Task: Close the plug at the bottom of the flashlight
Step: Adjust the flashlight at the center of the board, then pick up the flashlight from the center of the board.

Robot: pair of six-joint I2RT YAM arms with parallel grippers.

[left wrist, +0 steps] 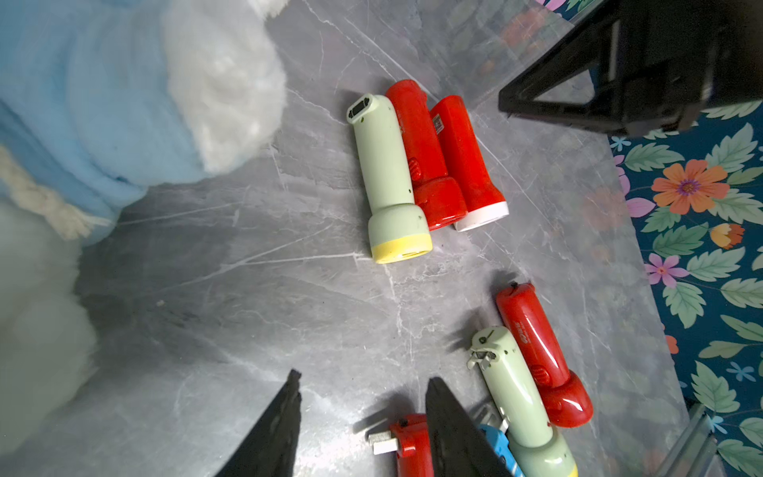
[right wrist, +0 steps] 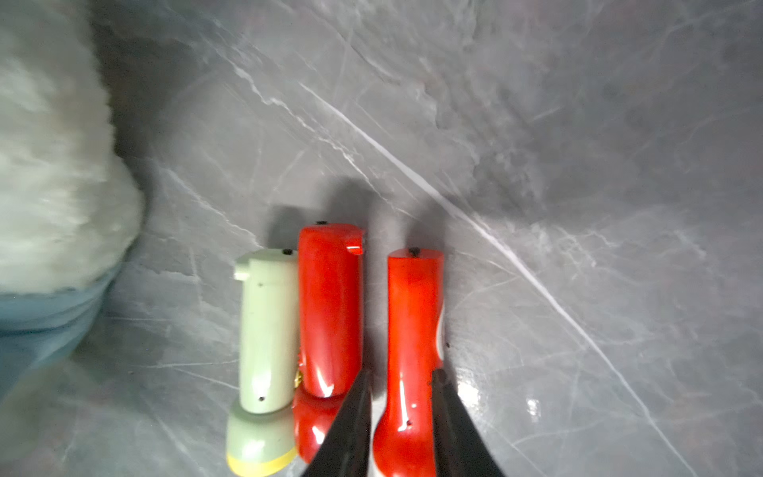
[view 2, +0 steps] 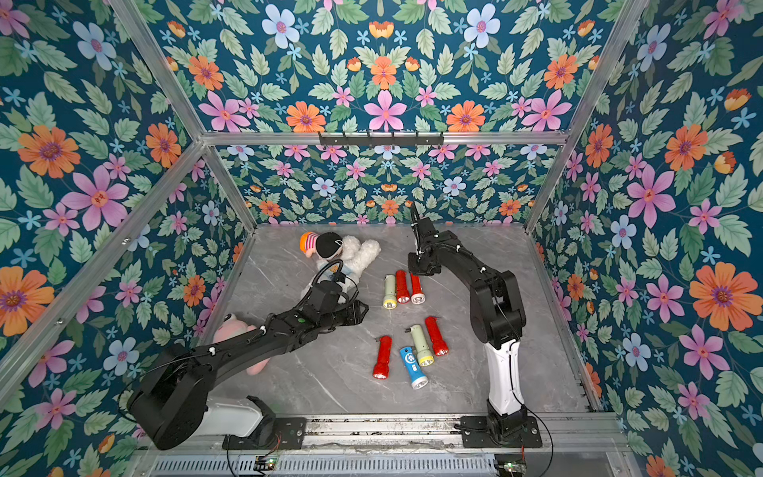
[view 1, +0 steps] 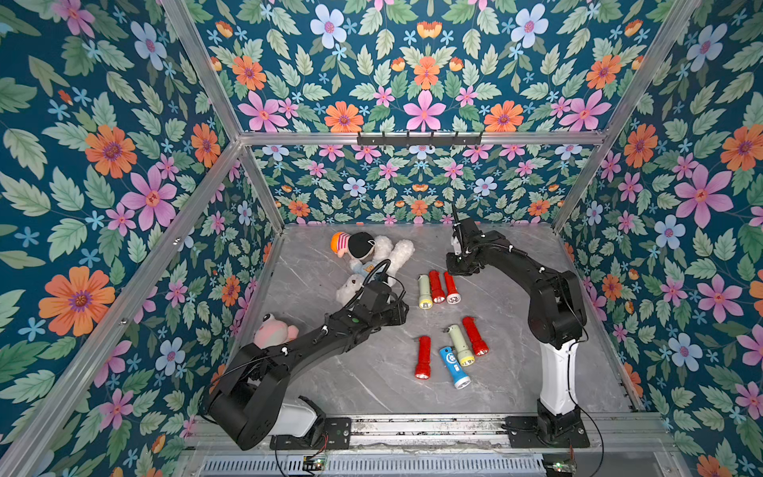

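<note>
Right wrist view: right claw hovers above the white-rimmed red flashlight on the bench, not gripping it; left claw spread, empty. Plugs on the far row look closed; near flashlights show prongs out, likely half remaining.

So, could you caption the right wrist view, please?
Right gripper hovering above a glossy red plastic flashlight on grey marble tabletop.
</note>
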